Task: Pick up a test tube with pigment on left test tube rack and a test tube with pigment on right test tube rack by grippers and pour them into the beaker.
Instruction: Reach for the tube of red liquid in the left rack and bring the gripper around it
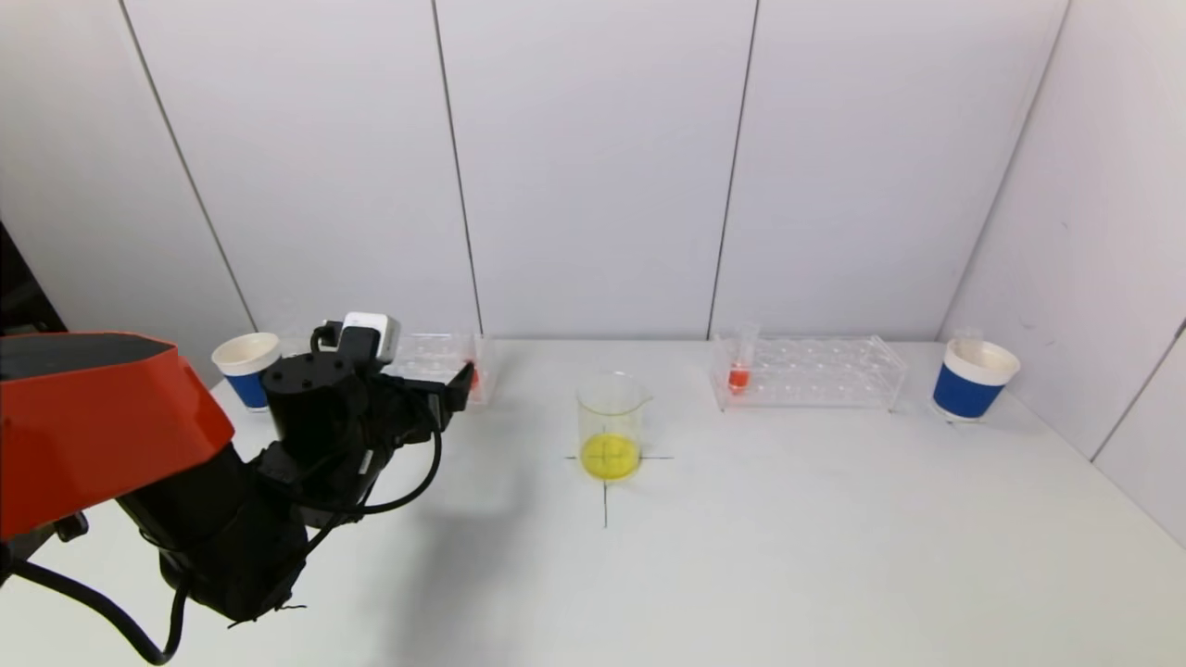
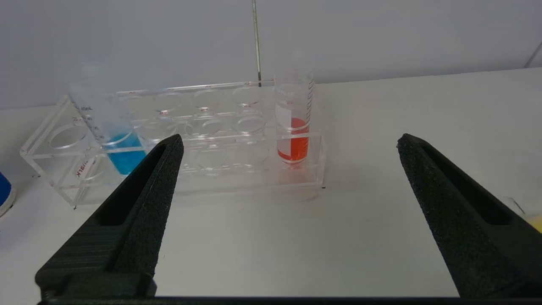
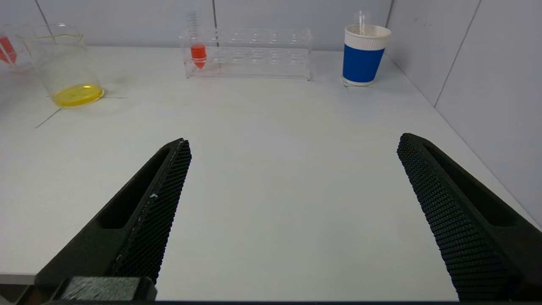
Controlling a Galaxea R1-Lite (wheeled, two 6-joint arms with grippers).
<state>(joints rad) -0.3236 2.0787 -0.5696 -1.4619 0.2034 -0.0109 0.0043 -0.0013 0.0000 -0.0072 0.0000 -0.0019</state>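
Now my left gripper [image 2: 288,144] is wide open, holding nothing, near the left rack [image 2: 169,144] with its red tube [image 2: 293,127]. My right gripper [image 3: 292,146] is wide open too, far from the right rack [image 3: 250,53] and beaker [image 1: 610,426].

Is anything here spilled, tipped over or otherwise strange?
Nothing stands out. The beaker stands upright with yellow liquid inside, on its cross mark. Both racks, left and right, sit level with their tubes upright. No spill shows on the table.
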